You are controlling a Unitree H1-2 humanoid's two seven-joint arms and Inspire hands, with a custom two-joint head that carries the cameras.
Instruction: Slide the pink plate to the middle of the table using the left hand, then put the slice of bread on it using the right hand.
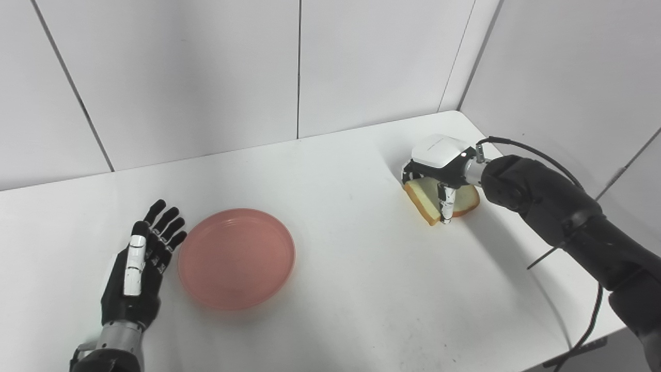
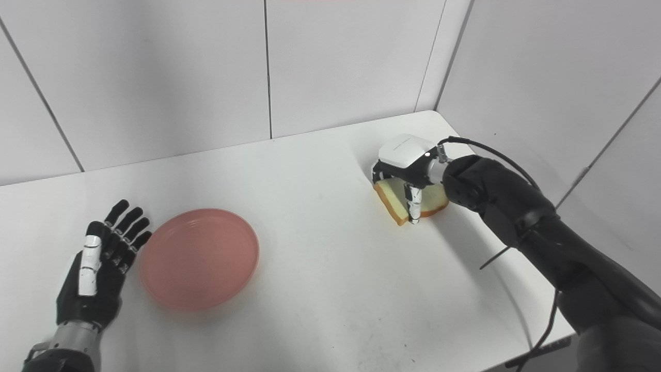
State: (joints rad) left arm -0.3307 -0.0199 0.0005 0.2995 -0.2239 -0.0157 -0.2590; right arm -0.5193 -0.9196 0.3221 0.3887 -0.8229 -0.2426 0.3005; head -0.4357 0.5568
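Observation:
The pink plate (image 1: 236,257) lies flat on the white table (image 1: 351,289), left of its middle. My left hand (image 1: 140,268) is open with fingers stretched out, just left of the plate's rim, the fingertips right at it. The slice of bread (image 1: 424,199) is at the far right of the table, tilted with one edge raised. My right hand (image 1: 440,168) sits over it with fingers closed around it, the thumb (image 1: 445,204) down in front of the crust. Part of the bread is hidden under the hand.
White wall panels (image 1: 206,77) stand behind the table and along its right side (image 1: 568,77). A black cable (image 1: 537,155) loops over my right forearm. The table's right front edge (image 1: 594,330) runs close under my right arm.

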